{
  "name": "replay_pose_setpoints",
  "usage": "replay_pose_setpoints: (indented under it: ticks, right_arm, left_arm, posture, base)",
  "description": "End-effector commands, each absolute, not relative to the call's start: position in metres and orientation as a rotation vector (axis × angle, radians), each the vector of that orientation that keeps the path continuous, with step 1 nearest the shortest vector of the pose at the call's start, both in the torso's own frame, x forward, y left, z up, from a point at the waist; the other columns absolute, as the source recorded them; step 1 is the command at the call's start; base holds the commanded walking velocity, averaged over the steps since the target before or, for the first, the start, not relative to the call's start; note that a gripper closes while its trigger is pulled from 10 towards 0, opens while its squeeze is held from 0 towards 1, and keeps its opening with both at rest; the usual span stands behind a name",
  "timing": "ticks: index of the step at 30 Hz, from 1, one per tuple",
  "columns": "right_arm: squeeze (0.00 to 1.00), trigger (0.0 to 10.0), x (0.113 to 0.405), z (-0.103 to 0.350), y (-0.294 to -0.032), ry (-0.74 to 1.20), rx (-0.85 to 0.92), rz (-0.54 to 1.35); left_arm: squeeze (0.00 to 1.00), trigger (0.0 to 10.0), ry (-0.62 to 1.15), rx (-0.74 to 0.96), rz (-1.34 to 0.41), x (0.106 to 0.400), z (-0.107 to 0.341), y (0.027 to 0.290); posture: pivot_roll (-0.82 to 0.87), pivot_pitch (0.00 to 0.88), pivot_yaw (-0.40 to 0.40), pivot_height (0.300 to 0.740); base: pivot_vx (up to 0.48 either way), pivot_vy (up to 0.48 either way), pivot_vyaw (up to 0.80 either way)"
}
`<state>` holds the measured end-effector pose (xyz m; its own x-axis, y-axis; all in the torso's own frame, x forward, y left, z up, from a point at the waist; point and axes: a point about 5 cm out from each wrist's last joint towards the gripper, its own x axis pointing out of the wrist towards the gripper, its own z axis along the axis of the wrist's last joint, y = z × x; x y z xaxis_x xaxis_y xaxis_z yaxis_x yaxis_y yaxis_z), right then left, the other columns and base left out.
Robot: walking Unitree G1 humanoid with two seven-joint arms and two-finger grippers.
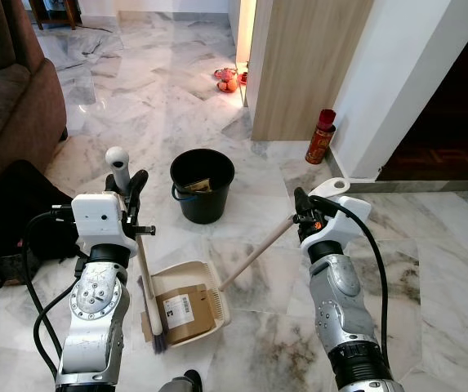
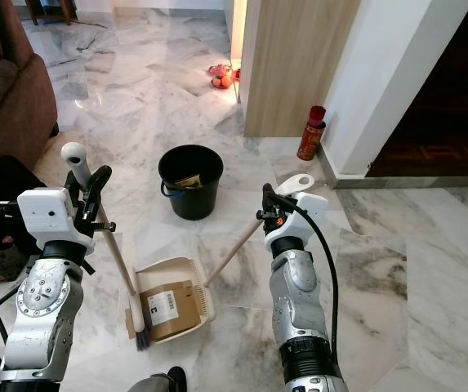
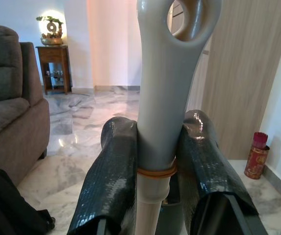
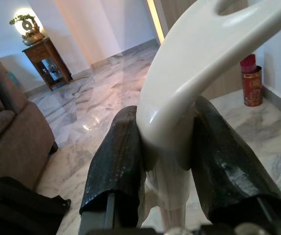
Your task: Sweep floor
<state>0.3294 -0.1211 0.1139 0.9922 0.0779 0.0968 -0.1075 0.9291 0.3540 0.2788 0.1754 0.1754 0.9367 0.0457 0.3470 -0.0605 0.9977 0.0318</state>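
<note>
Left eye view: I stand over a white and grey marble floor with a tool in each arm. My left claw is pinched on the grey plastic top of a wooden-shafted broom; in the left wrist view my two black fingers press against either side of the grey grip, just above an orange band. The broom's shaft slants down to its dark bristles, which rest at the near left corner of a cream plastic dustpan lying flat on the floor between my arms. My right claw is clamped on the white looped top of the dustpan's long pale wooden handle, which runs down and to my left to the pan; the right wrist view shows my fingers hugging that white loop from both sides. Inside the pan lies a flattened brown cardboard box with a white barcode label, touching the broom bristles on its left edge. Just beyond the dustpan stands a round black plastic bucket with a scrap of brown cardboard inside. To my left is a dark brown upholstered sofa with a black bag on the floor at its foot. Ahead on the right, a red cylindrical can stands beside a light wooden panel, near a white wall corner.
</note>
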Motion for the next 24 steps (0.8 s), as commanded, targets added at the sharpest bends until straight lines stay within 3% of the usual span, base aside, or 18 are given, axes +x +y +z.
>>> replay_pose_setpoints:
  ticks: [1, 24]
  right_arm:
    - [0.00, 10.0, 0.3315, 0.1355, -0.1160, -0.176, 0.415, 0.132]
    - [0.00, 10.0, 0.3319, 0.1343, -0.1147, -0.164, 0.411, 0.143]
  left_arm:
    - [0.00, 10.0, -0.396, 0.034, 0.037, 0.2777, 0.1830, 0.1697]
    - [0.00, 10.0, -0.387, 0.044, 0.040, 0.2784, 0.1808, 0.1699]
  posture:
    - [0.19, 0.095, -0.067, 0.740]
    - [0.19, 0.096, -0.069, 0.740]
  base:
    - [0.000, 0.000, 0.00]
    - [0.281, 0.000, 0.00]
